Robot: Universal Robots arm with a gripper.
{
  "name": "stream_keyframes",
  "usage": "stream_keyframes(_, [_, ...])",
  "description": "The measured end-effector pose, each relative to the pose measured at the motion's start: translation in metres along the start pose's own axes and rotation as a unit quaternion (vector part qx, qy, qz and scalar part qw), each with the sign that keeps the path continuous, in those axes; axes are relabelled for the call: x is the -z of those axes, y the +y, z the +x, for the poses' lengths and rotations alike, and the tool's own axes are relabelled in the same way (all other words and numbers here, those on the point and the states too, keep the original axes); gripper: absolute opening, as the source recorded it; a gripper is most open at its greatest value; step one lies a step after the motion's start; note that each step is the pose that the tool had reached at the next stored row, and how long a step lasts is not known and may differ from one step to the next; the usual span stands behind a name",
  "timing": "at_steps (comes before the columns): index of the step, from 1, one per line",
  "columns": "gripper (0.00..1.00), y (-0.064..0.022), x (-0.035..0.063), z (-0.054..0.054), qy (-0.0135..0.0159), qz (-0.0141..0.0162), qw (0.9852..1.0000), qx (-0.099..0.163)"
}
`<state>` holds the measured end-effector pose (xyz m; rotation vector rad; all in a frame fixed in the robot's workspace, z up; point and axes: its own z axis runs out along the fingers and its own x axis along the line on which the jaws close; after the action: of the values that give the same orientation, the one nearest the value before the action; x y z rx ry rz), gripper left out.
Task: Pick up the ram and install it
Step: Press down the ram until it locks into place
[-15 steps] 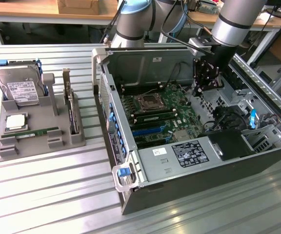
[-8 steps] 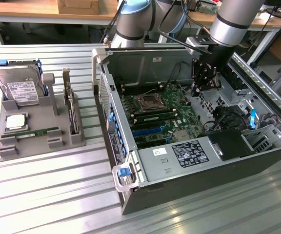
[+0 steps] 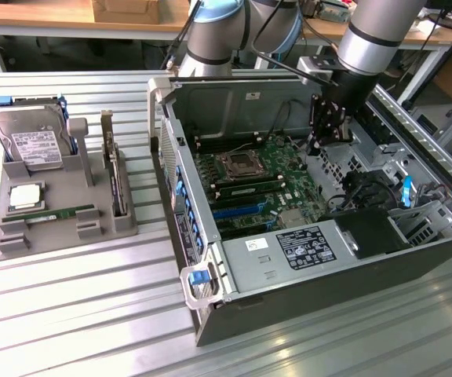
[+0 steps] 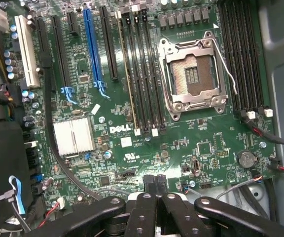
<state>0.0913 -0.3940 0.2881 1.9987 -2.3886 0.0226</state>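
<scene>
The end effector [image 3: 320,145] hangs inside the open computer case [image 3: 234,271], over the motherboard [image 3: 269,184], at about two o'clock from the empty processor socket [image 3: 238,165] in the exterior view. In the wrist view its two black fingertips [image 4: 156,186] press together with nothing between them, above the board's edge near the coin cell battery [image 4: 246,158].

One ram stick [image 3: 53,214] lies flat in a slot of the grey fixture tray [image 3: 124,224], which sits on the ribbed metal table [image 3: 77,314] well apart from the case, at nine o'clock of it in the exterior view. On the same tray, the silver processor chip [image 3: 24,197] rests just beside the ram at about eleven o'clock, a hard drive [image 3: 34,145] leans upright at the far end, and a dark expansion card [image 3: 114,177] stands on edge at the ram's two o'clock.

Inside the case, a second green stick [image 3: 246,188] appears seated in a memory slot just beside the socket, at its six o'clock in the exterior view. In the wrist view the memory slots [image 4: 142,74] run in parallel rows on either side of the socket [image 4: 194,74], and a silver heatsink [image 4: 74,137] sits near the blue expansion slot [image 4: 93,47].
</scene>
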Motion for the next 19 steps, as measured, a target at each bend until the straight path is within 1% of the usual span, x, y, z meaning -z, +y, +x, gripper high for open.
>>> stream_keyframes(3, [0.11, 0.0000, -0.0001, 0.0000, -0.0001, -0.0005, 0.9998, -0.017])
stream_keyframes(7, [0.11, 0.0000, -0.0004, 0.0000, -0.0003, -0.0012, 0.9991, -0.041])
stream_keyframes(10, [0.11, 0.0000, -0.0006, 0.0000, -0.0003, -0.0015, 0.9987, -0.050])
stream_keyframes(15, [0.11, 0.0000, -0.0008, 0.0000, -0.0005, -0.0023, 0.9970, -0.077])
stream_keyframes(19, [0.11, 0.0000, -0.0011, 0.0000, -0.0007, -0.0030, 0.9951, -0.099])
